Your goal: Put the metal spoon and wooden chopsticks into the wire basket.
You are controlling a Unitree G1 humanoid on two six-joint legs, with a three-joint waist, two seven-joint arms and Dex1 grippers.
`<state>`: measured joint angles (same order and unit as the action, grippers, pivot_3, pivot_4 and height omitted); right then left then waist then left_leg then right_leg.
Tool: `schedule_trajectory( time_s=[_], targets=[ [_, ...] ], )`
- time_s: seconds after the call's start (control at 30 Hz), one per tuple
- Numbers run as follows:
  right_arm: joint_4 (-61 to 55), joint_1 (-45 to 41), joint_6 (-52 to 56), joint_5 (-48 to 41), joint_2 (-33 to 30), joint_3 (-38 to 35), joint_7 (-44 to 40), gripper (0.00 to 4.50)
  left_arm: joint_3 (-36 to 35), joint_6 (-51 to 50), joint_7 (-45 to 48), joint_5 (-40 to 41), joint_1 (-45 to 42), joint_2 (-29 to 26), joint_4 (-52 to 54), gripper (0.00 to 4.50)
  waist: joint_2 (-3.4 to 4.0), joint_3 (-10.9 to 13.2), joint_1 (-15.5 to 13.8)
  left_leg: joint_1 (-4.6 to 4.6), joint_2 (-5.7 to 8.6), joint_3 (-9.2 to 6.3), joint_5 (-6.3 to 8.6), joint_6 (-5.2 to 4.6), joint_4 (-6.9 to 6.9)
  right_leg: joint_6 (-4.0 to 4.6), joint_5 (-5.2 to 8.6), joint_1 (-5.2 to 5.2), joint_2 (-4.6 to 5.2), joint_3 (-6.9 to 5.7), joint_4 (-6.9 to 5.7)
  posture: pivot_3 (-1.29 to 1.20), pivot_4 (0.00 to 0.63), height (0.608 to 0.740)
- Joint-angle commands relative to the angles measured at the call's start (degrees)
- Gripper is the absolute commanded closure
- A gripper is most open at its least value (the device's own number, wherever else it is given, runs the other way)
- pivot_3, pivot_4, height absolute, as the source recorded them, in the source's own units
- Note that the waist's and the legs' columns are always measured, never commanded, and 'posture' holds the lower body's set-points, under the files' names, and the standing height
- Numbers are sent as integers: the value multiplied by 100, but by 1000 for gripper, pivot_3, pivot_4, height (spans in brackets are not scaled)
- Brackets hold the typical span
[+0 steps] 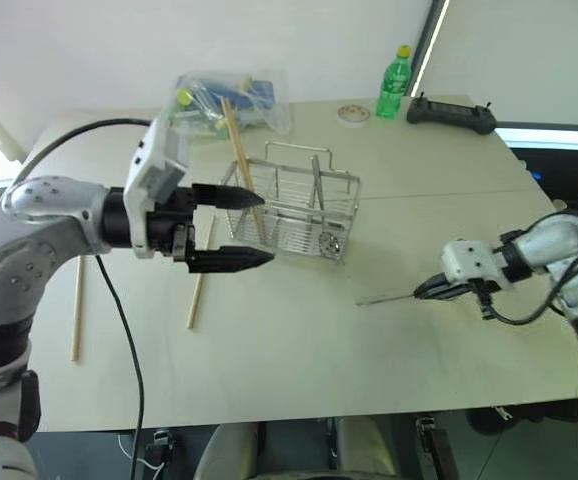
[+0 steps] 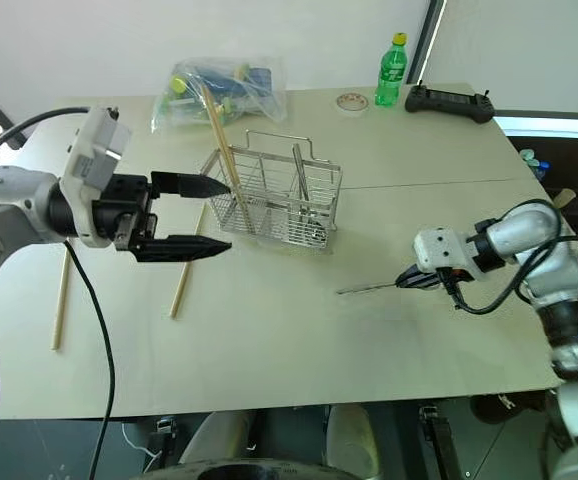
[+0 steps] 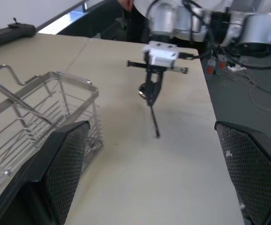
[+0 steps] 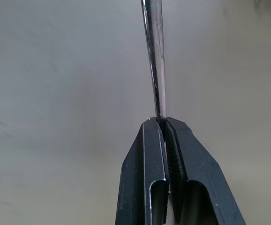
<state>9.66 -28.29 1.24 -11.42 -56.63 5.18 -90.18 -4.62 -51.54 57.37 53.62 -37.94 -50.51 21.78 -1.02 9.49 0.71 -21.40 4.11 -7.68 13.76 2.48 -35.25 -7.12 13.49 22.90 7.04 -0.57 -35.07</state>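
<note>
Metal spoon [image 2: 369, 288] is clamped by the lowered right gripper [image 2: 407, 279]; left gripper [image 1: 254, 228] is held level, fingers apart.

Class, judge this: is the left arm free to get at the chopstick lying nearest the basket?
Probably yes: the left gripper hangs open high above the table, with bare table around that chopstick and nothing lying across.

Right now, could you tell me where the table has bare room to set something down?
The near stretch of the table, between the wire basket and the front edge, is bare. The left side is crowded with wooden chopsticks; the far edge holds a plastic bag, bottle and controller.
</note>
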Motion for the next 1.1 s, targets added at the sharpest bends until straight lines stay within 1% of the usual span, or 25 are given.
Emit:
schedule_trajectory(
  time_s=[0.03, 0.13, 0.2, 0.23, 0.27, 0.33, 0.37, 0.47, 0.53, 0.63, 0.8, 0.93, 1.1],
  targets=[
    [-1385, -83, 1945, -1235, -70, -787, 658, 4468, -27, 192, 31, -119, -196, 78, -68, 0, -4, 2, 20, 4, -3, 2, 1, 0, 0, 14, 8, 0, 0, 6, 0, 0, 150, 702],
    [-2021, -229, 3193, -2047, 51, -1262, 1324, 4468, -23, 261, 31, -202, -225, 156, -136, 0, -8, 2, -13, 4, -10, 3, 1, -1, 0, 19, 10, 0, -1, 10, 0, 0, 150, 702],
    [-2324, -709, 4157, -2783, 450, -1612, 2237, 4468, -28, 328, 22, -271, -282, 219, -237, 0, -13, 5, -10, 2, -8, 5, 1, -2, 0, 19, 10, 1, 0, 10, 2, 0, 150, 702],
    [-2436, -1007, 4546, -3082, 767, -1713, 2785, 4468, -32, 363, 28, -305, -314, 240, -291, 0, -13, 5, -3, 0, -9, 3, 1, -2, 0, 20, 9, 2, 0, 10, 3, 0, 150, 702],
    [-2520, -1198, 4817, -3269, 984, -1777, 3169, 4468, -34, 387, 38, -332, -332, 253, -324, 0, -13, 6, 3, -3, -8, 1, 1, -2, 1, 21, 8, 10, 2, 15, 3, 0, 150, 702],
    [-2667, -1659, 5271, -3605, 1721, -1809, 4171, 4468, -71, 430, 46, -369, -377, 284, -411, 0, -19, 3, 3, -13, -8, 0, 1, -2, 5, 27, 3, 27, 1, 19, 2, 0, 150, 702],
    [-2718, -1796, 5430, -3727, 1967, -1830, 4518, 4468, -84, 440, 48, -379, -390, 294, -436, 0, -20, 2, -3, -12, -9, -1, 1, -3, 7, 27, 3, 27, -2, 19, 2, 0, 150, 702],
    [-2838, -2034, 5515, -3711, 2605, -1623, 5208, 4468, -77, 486, 74, -426, -400, 305, -482, 0, -22, 1, -26, -14, -8, -6, 1, -3, 12, 15, -4, 32, -2, 18, 2, 0, 150, 702],
    [-2831, -2086, 5502, -3676, 2862, -1520, 5490, 4468, -77, 496, 84, -447, -400, 307, -486, 0, -25, 0, -28, -20, -2, -8, 2, -3, 10, 7, -8, 33, -1, 17, 3, 0, 150, 702],
    [-2592, -1952, 5130, -3244, 3247, -1163, 5791, 4468, -148, 463, 40, -427, -421, 302, -477, 0, -27, -1, -1, -25, 2, -6, 2, -5, 7, 4, -10, 35, 2, 19, 7, 0, 150, 702],
    [-1893, -1687, 4339, -2546, 3559, -984, 6039, 4468, -229, 433, -26, -409, -437, 254, -465, 0, -27, -1, 9, -15, 2, 5, 2, -5, 9, 4, -10, 35, -15, 17, -4, 0, 150, 702],
    [-1388, -1347, 3668, -1962, 3648, -762, 6035, 4468, -338, 371, -109, -370, -400, 229, -393, 0, -27, -1, 17, -10, -1, 9, 2, -5, 10, 7, -12, 34, -21, 17, -7, 0, 150, 702],
    [-1133, -1207, 3398, -1731, 3695, -727, 5979, 4468, -400, 313, -166, -340, -379, 224, -339, 0, -26, 0, 48, -11, -1, 12, 2, -5, 10, 6, -12, 37, -21, 20, -7, 0, 150, 702]
  ],
)
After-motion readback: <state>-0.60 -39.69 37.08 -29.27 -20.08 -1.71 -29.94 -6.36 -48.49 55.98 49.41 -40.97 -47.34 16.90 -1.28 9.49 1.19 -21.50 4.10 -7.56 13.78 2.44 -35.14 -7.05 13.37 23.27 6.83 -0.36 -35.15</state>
